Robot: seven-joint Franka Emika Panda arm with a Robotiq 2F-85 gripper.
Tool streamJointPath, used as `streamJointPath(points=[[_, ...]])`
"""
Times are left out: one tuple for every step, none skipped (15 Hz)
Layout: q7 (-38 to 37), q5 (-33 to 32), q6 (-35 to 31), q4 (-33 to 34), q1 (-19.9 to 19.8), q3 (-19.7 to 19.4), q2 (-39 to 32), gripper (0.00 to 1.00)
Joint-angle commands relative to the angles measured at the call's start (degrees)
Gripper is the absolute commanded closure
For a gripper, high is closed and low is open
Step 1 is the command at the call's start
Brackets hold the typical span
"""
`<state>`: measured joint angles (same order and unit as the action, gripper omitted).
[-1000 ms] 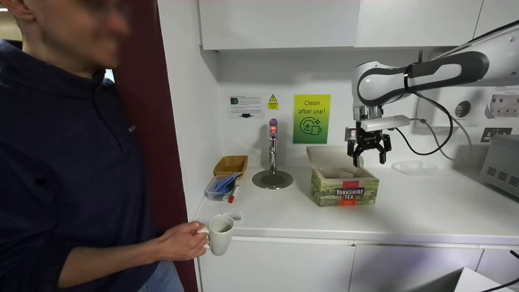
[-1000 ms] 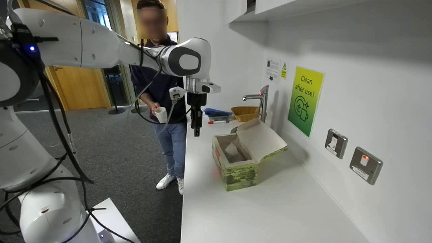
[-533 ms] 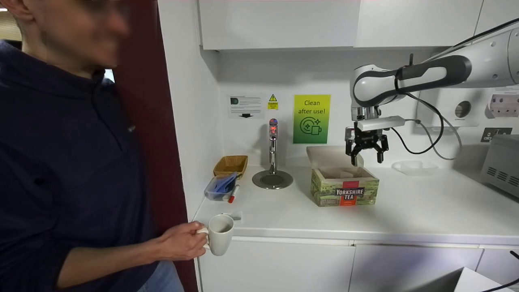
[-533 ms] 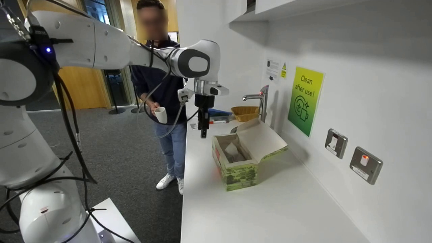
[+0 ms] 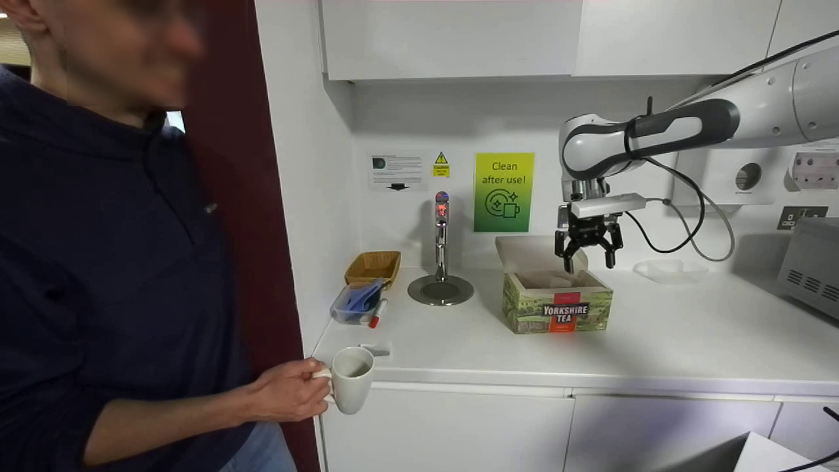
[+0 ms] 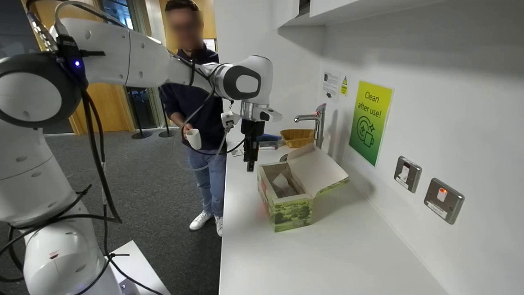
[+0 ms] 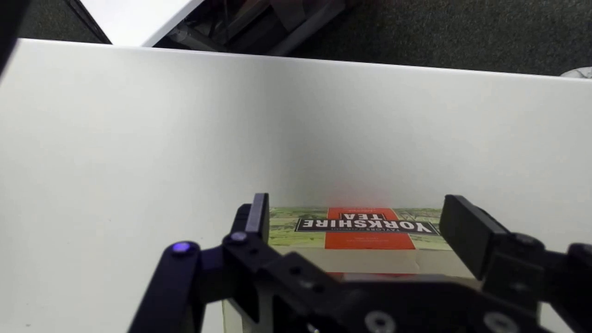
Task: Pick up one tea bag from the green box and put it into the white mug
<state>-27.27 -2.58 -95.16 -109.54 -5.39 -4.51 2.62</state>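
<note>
Hanging over the bench [image 5: 688,331], the gripper [image 5: 590,263] holds nothing, its jaws spread wide near the open green box [image 5: 524,316]; in an exterior view the lid [image 6: 317,169] leans back to the far side, and pale pieces [image 6: 281,181], probably tea bags, lie low inside, though no single bag can be made out; in the wrist view the jaws frame the printed front [image 7: 365,241], so alignment from left to right looks sound, while their tips seem to stand a little to the near side of the front rim [image 7: 379,260]; the step in hand is judged to be the reach, best done by shifting to the far side until both tips clear that rim, then descending straight, short of the raised lid; narrowing the jaws somewhat before entry should spare the sides of the box, and a light pinch on one bag's edge should avoid tearing the paper or lifting two together; the white mug [image 5: 354,387], destination of the bag, is well apart to the left, gripped by a human hand [image 5: 295,393] off the near edge of the bench.
</note>
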Motion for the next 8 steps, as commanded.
streamJointPath(points=[[-0.38,1.05,0.84,2.4,-0.46,-0.61,-1.97,0.0],[-0.32,1.11,0.89,2.49,-0.48,-0.75,-2.21,0.0],[-0.28,1.15,0.87,2.61,-0.51,-0.9,-2.4,0.0],[-0.27,1.2,0.98,2.79,-0.52,-1.03,-2.59,0.0],[-0.22,1.34,0.98,3.05,-0.55,-1.17,-2.88,0.0],[-0.14,1.51,1.12,3.42,-0.58,-1.32,-3.24,0.0],[-0.09,1.6,1.13,3.73,-0.6,-1.46,-3.56,0.0],[0.03,1.86,1.3,4.14,-0.66,-1.66,-3.92,0.0]])
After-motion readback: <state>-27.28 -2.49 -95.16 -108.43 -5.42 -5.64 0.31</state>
